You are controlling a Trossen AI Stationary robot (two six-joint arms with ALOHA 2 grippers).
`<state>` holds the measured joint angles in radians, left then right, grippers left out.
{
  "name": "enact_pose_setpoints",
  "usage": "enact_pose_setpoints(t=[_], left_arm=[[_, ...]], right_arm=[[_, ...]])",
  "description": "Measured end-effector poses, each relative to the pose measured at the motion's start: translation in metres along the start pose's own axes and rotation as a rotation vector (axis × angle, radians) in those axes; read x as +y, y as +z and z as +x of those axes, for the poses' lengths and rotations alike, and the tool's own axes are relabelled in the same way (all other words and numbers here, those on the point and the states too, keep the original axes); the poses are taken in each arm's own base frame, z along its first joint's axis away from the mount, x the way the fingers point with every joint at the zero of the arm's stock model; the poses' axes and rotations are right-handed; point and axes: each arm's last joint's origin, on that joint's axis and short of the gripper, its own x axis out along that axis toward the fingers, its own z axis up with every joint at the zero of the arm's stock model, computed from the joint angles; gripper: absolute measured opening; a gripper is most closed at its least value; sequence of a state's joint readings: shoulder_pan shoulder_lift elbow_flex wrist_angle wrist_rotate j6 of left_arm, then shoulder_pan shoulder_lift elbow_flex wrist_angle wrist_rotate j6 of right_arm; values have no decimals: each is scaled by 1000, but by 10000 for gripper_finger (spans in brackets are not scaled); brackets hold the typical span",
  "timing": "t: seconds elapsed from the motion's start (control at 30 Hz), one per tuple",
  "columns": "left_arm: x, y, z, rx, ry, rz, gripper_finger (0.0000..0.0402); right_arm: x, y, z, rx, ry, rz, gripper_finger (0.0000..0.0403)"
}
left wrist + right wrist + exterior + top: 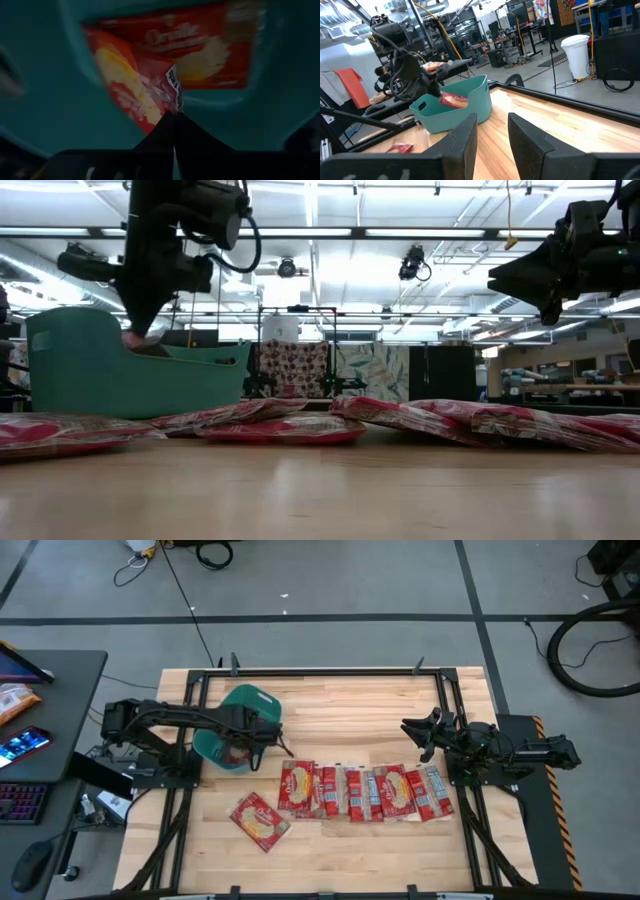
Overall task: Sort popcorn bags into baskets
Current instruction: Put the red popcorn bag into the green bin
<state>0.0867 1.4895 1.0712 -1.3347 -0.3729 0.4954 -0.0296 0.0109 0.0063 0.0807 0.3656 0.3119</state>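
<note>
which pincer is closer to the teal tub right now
Left. The left pincer is down inside the teal tub, shut on a popcorn bag. The right pincer hovers open across the table.

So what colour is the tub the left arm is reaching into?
Teal green, the tub shows best in the right wrist view.
</note>
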Motion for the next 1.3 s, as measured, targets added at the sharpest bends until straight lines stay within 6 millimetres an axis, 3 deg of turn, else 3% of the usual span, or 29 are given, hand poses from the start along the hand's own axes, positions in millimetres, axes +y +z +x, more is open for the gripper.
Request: enact_pose_setpoints(t=[0.17,0.4,0.53,0.73,0.83,1.3], left_arm=[[-5,1,0,-12,-56,-103,23],[-12,2,-5,3,-72,-219,94],[-11,9,-25,-76,-40,-334,122],[-15,30,-66,-346,-35,-463,127],[-28,43,-76,-463,-127,-486,127],[-125,76,-90,-509,-192,-475,128]], right_arm=[[0,0,0,0,-1,0,115],[0,0,0,0,0,0,115],[0,0,0,1,0,0,115],[0,0,0,0,0,0,115],[0,0,0,0,0,0,115],[0,0,0,-5,3,3,115]])
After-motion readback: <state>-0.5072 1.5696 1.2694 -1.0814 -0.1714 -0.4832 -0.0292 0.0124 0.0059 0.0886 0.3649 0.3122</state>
